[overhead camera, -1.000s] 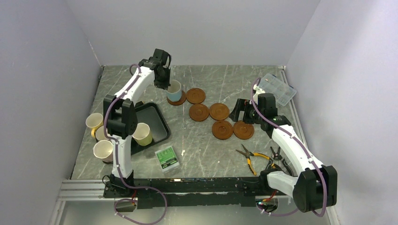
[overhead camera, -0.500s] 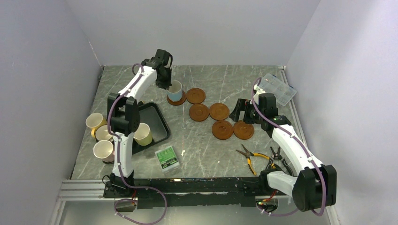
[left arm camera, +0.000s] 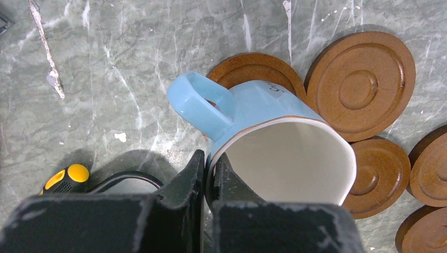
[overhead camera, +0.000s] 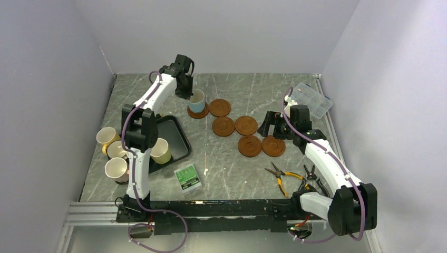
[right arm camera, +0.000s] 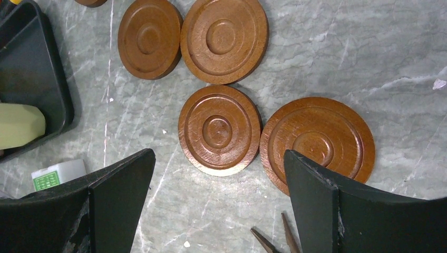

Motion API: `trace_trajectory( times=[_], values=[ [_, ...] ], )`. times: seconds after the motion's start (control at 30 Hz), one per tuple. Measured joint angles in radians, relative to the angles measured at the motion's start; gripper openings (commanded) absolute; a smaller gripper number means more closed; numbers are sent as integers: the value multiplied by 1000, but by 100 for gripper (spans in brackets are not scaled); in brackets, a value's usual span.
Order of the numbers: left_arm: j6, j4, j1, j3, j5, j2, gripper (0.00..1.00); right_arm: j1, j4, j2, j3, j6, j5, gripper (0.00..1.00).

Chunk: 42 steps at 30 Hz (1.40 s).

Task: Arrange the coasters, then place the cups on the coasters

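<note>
My left gripper (left arm camera: 209, 168) is shut on the rim of the light blue cup (left arm camera: 263, 105), one finger inside and one outside. The cup (overhead camera: 196, 101) is over the far-left coaster (overhead camera: 200, 114), slightly tilted; whether its base rests flat I cannot tell. Another coaster (overhead camera: 220, 107) lies right beside it. Several more coasters (overhead camera: 223, 126) (overhead camera: 246, 125) (overhead camera: 249, 145) (overhead camera: 273, 146) form a loose group in the middle. My right gripper (right arm camera: 219, 205) hangs open just above the near pair of coasters (right arm camera: 219, 129) (right arm camera: 316, 142), holding nothing.
An olive-yellow cup (overhead camera: 159, 150) stands on a black tray (overhead camera: 176, 139); other cups (overhead camera: 105, 137) (overhead camera: 116, 168) cluster at the left edge. A green-labelled box (overhead camera: 187, 177), pliers (overhead camera: 282, 176) and a clear organiser box (overhead camera: 312, 100) also lie on the table.
The left arm's elbow has shifted slightly, and the blue cup stays over the same coaster. The right arm has not moved.
</note>
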Motion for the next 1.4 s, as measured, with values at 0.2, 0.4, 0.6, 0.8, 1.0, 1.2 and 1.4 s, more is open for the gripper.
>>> trace_trajectory(
  times=[0.2, 0.4, 0.6, 0.8, 1.0, 1.2, 1.4],
  values=[
    [0, -2, 0, 27, -1, 21, 17, -1, 2, 3, 0, -2, 0, 97],
    [3, 1, 0, 39, 0, 30, 42, -3, 2, 3, 0, -2, -1, 98],
    [-1, 0, 0, 51, 0, 30, 53, -3, 1, 3, 0, -2, -7, 98],
    [1, 0, 0, 50, 4, 11, 66, -3, 1, 0, 0, -6, -23, 98],
    [8, 15, 0, -68, 12, -187, 83, 10, -3, -34, 0, 0, -25, 97],
    [23, 84, 15, -360, 19, -542, 90, 212, -11, -42, 47, 69, 51, 95],
    [23, 140, 165, -644, 56, -775, 91, 531, 14, 89, 187, 186, 201, 92]
  ],
)
